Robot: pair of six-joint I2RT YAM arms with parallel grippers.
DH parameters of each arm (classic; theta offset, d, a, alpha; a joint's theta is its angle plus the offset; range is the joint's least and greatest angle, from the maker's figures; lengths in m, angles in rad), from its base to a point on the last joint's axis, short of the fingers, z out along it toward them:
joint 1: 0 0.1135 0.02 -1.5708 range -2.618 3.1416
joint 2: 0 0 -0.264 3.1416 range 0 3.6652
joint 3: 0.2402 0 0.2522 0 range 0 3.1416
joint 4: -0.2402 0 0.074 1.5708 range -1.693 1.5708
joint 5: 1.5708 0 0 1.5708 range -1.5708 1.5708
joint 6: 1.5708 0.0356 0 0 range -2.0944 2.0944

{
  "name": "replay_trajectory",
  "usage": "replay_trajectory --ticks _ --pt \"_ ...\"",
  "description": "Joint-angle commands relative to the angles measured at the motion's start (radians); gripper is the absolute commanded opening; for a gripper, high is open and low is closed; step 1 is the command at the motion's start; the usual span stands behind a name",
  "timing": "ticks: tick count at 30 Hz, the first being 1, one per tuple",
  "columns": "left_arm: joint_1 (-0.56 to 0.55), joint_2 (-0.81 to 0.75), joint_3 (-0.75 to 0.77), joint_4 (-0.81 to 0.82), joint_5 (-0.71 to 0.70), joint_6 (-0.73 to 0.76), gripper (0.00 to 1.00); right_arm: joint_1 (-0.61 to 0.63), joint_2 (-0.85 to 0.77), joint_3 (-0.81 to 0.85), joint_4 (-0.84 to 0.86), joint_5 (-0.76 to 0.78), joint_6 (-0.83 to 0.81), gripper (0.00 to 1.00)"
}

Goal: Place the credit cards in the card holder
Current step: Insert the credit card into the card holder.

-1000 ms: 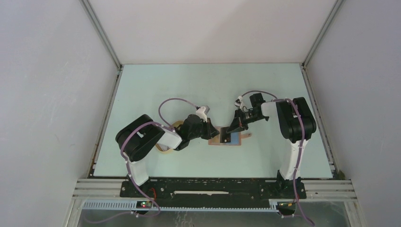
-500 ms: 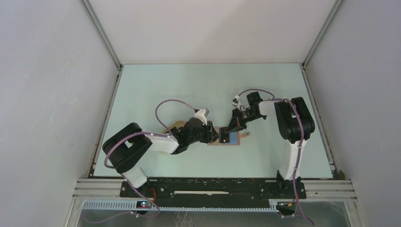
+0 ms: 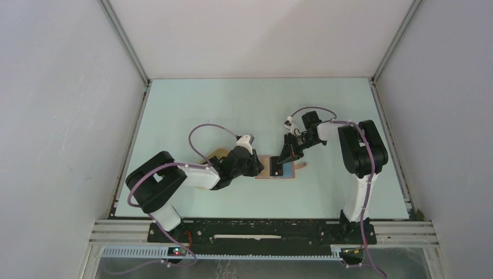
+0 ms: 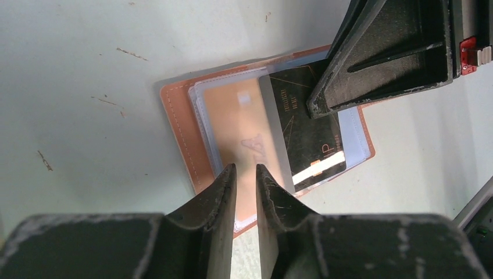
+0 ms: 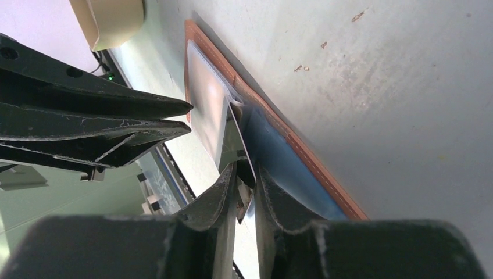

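On the table (image 3: 192, 104), the card holder (image 4: 185, 133) is lying open with a black card (image 4: 302, 139) sitting across its slots. The left gripper (image 4: 246, 168) is hovering slightly parted, empty; the right gripper (image 5: 245, 171) is straddling that card, grip unclear.

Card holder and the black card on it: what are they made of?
Card holder: looks like leather, matte reddish-brown, with stitching along its edge. Black card: probably plastic, thin and glossy; a bright glare streak crosses it.
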Motion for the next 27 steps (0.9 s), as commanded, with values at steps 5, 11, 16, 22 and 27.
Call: replay_trajectory --ticks 5,11,16,22,27 --pt "-0.003 -0.005 0.003 -0.072 -0.028 -0.009 0.19 0.031 -0.034 0.036 -0.047 0.103 -0.069 0.25" --pt "-0.004 0.011 0.006 -0.071 -0.010 -0.014 0.10 0.035 -0.002 0.036 -0.030 0.064 -0.028 0.16" --pt "-0.005 0.022 0.001 -0.068 0.000 -0.025 0.08 0.033 0.031 0.035 -0.011 0.020 0.004 0.11" --pt "-0.007 0.039 0.001 -0.059 0.015 -0.031 0.06 0.029 0.048 0.015 0.040 -0.028 0.061 0.06" --pt "-0.007 0.045 0.001 -0.054 0.018 -0.032 0.06 0.025 0.059 -0.009 0.094 -0.051 0.104 0.06"
